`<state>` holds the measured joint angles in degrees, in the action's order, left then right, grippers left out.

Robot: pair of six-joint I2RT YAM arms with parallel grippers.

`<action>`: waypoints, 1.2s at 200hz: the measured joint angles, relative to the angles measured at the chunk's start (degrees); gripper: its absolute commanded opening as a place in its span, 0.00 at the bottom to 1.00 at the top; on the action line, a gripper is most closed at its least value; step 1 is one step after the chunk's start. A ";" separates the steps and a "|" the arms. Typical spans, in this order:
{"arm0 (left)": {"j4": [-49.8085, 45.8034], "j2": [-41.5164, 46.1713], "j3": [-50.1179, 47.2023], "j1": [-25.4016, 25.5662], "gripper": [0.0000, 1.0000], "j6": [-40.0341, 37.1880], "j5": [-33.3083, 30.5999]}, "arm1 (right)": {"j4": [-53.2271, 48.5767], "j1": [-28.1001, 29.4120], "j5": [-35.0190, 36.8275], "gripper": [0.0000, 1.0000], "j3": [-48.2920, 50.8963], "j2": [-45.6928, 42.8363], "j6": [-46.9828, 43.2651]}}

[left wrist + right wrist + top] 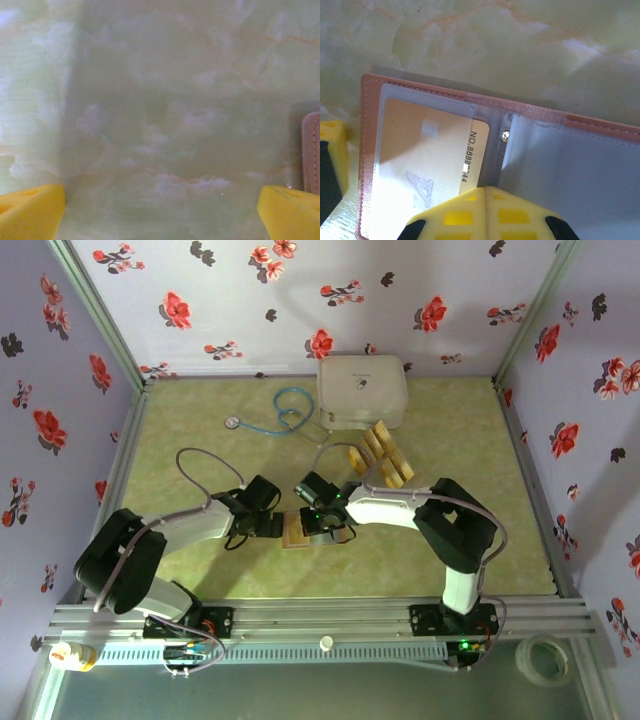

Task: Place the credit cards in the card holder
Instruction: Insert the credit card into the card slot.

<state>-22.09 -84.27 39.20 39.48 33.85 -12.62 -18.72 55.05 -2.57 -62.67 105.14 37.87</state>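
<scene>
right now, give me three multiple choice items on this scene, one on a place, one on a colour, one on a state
1. Relative to the white case, where does the wooden rack lie?
A) on its lid
B) far off by the left wall
C) just at its near side

2. What colour is the tubing of the stethoscope?
A) blue
B) red
C) black

3. What state is the card holder in?
A) folded shut
B) open, with a gold card partway into a clear sleeve
C) open, with every sleeve empty

Answers:
1 C, the top view shows the rack by the case's near edge.
2 A, the top view shows a blue loop of tube.
3 B, the right wrist view shows the holder spread open and the card's end sticking out of the sleeve.
</scene>
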 measured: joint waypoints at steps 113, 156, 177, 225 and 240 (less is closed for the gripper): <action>-0.55 -1.16 0.96 -0.02 1.00 -0.44 0.39 | 0.37 -0.04 -0.90 0.00 -2.47 1.75 -0.02; -0.61 -1.18 1.03 -0.02 1.00 -0.46 0.44 | 0.39 -0.02 -1.29 0.00 -3.30 2.67 -0.02; -0.66 -1.18 1.05 -0.02 1.00 -0.46 0.46 | 0.37 -0.02 -1.29 0.00 -3.30 2.67 -0.02; -1.62 -0.39 1.27 -0.90 1.00 -0.87 0.85 | -1.25 -0.07 -1.03 0.00 -3.37 0.72 -0.52; -1.88 0.37 1.29 -1.62 1.00 -0.90 0.81 | -2.03 -0.39 -0.66 0.04 -3.21 -1.86 -0.87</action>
<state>-23.97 -83.90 40.49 37.87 32.95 -11.81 -20.75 54.65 -3.22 -65.89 103.28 36.99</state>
